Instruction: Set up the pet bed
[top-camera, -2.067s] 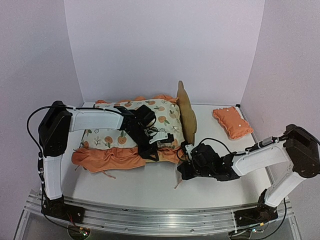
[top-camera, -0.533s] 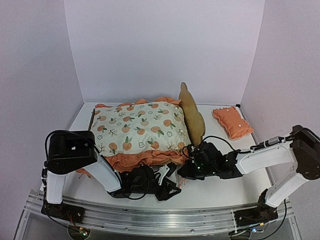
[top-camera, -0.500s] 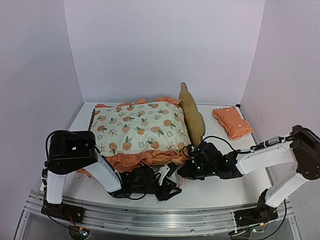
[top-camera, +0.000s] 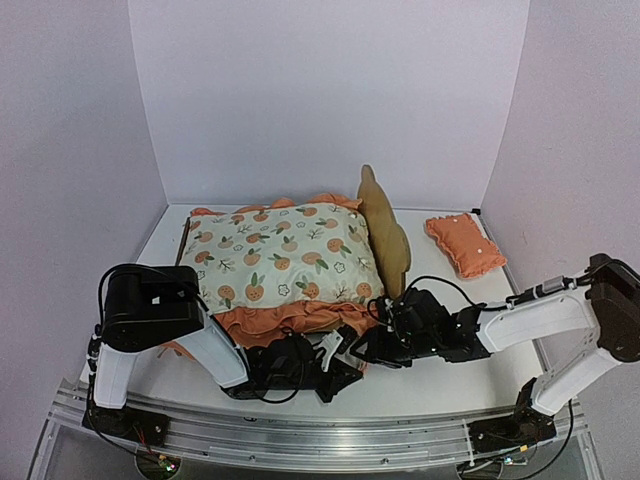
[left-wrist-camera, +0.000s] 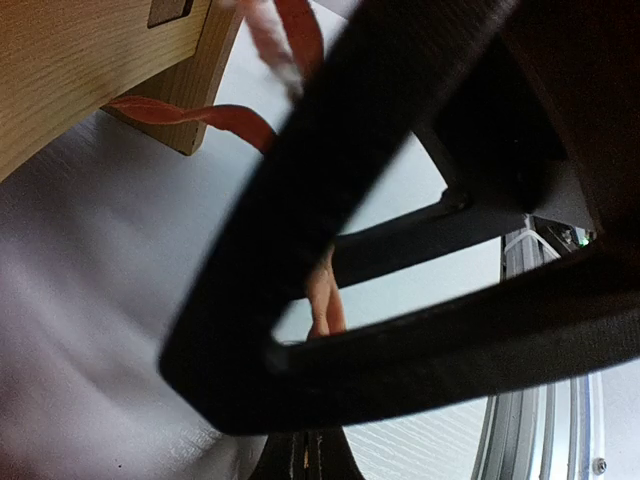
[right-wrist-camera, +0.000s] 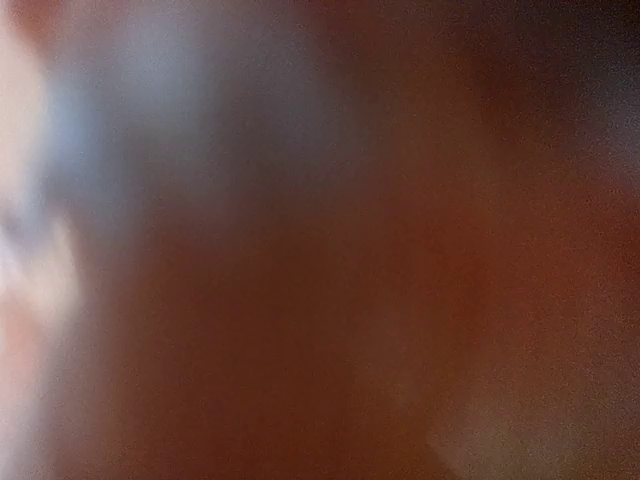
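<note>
**No legible markings**

I find no text, label, brand or number that I can read. The pet bed (top-camera: 383, 232) shows bare wood, the mattress pad (top-camera: 280, 255) only an orange-fruit print, and my right wrist view is blurred.

The whole frame is out of focus. A reddish-brown blur (right-wrist-camera: 330, 330) fills the middle and lower part. A grey-blue patch (right-wrist-camera: 130, 110) sits at upper left, a pale pinkish-white smear (right-wrist-camera: 25, 260) runs down the left edge, and the upper right corner (right-wrist-camera: 590, 60) is dark. No outline is sharp enough to name anything.
</note>
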